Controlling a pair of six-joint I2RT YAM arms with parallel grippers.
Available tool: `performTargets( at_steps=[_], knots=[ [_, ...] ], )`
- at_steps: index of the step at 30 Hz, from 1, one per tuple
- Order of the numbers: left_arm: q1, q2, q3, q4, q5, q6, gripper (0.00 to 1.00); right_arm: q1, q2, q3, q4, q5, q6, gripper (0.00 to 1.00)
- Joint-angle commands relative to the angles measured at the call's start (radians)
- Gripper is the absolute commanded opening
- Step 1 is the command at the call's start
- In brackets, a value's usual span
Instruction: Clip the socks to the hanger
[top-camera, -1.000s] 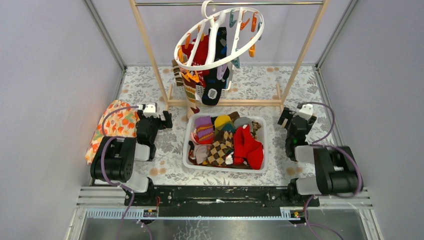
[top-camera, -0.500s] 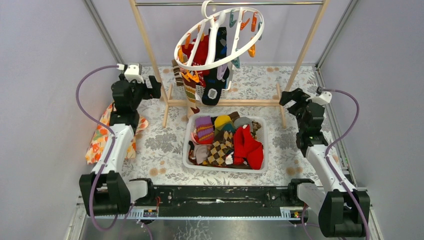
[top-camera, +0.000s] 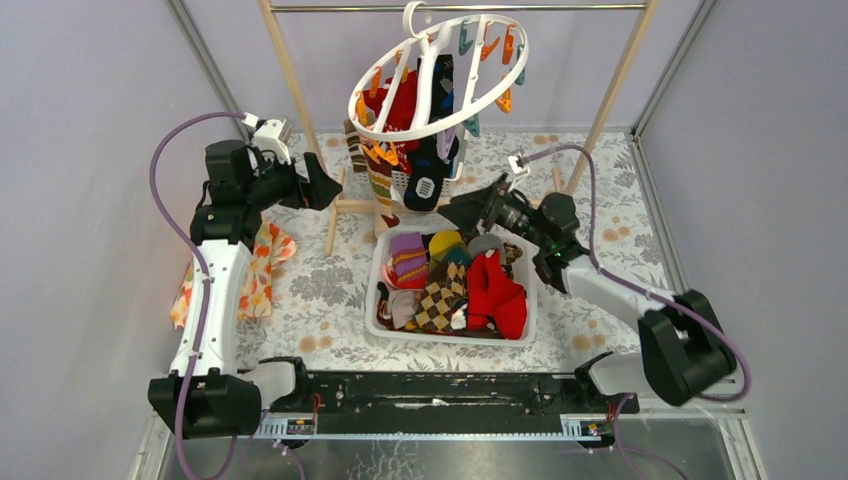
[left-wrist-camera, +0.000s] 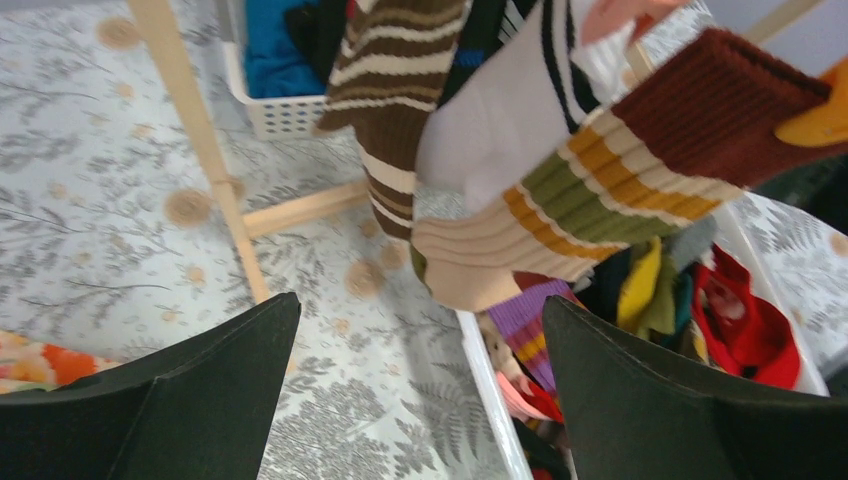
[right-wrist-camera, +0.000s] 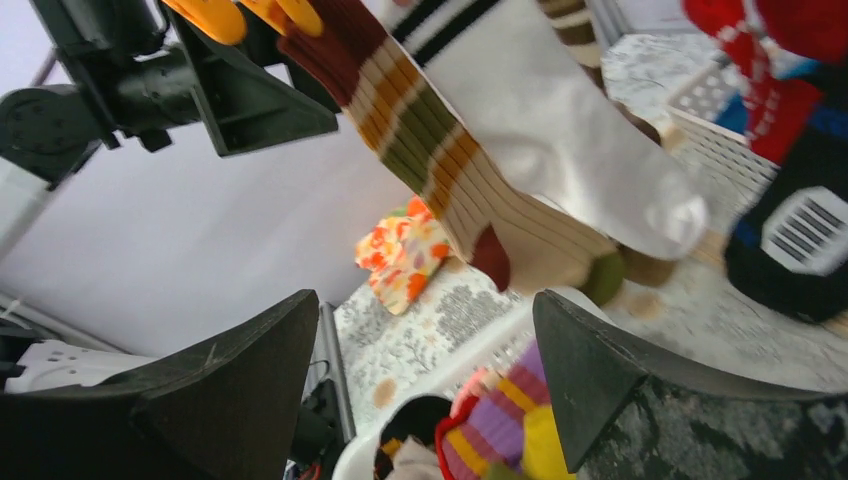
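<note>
Reaching in from the right, the right jaws stand apart at the far rim of the white basket (top-camera: 450, 337), pointing leftward across it, with nothing between them. The loose socks (top-camera: 495, 290) lie heaped in that basket, below the jaws and on their near side, toward the arm bases. In the right wrist view a purple striped sock (right-wrist-camera: 500, 440) sits low between the two fingers, so the pile is under the jaws rather than ahead of them. My judgement is that a pick calls for tipping down and drawing back a little, not pushing further left.

The heap is bunched, so most socks show no clear long axis. Only the red one at the right side of the basket reads as lying near to far.

The left jaws are also wide apart and empty. They hang beside the left post of the wooden rack (top-camera: 300, 100), well left of the basket, facing the striped sock (left-wrist-camera: 600, 180) already hung. The right arm is plainly the nearer one to the pile.

The hanger (top-camera: 427, 80) hangs tilted from the rack's rod, above and behind the basket, with several socks clipped under its near-left side. Orange and teal clips (top-camera: 505, 45) on its far-right side appear free.
</note>
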Motion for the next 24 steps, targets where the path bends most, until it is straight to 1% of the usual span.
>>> performTargets(
  at_steps=[1, 5, 10, 17, 24],
  knots=[
    [0.007, -0.018, 0.038, -0.077, 0.119, -0.014, 0.99, 0.032, 0.124, 0.130, 0.323, -0.125, 0.131, 0.84],
    [0.006, -0.002, 0.049, -0.095, 0.180, -0.009, 0.99, 0.036, 0.249, 0.226, 0.492, -0.163, 0.237, 0.83],
    [0.007, 0.034, 0.066, -0.136, 0.225, 0.016, 0.99, 0.048, 0.406, 0.383, 0.689, -0.201, 0.391, 0.77],
    [0.008, 0.033, 0.074, -0.162, 0.249, 0.027, 0.99, 0.089, 0.553, 0.552, 0.772, -0.213, 0.476, 0.75],
    [0.007, 0.022, 0.083, -0.183, 0.252, 0.063, 0.99, 0.113, 0.620, 0.611, 0.815, -0.186, 0.500, 0.72]
  ],
)
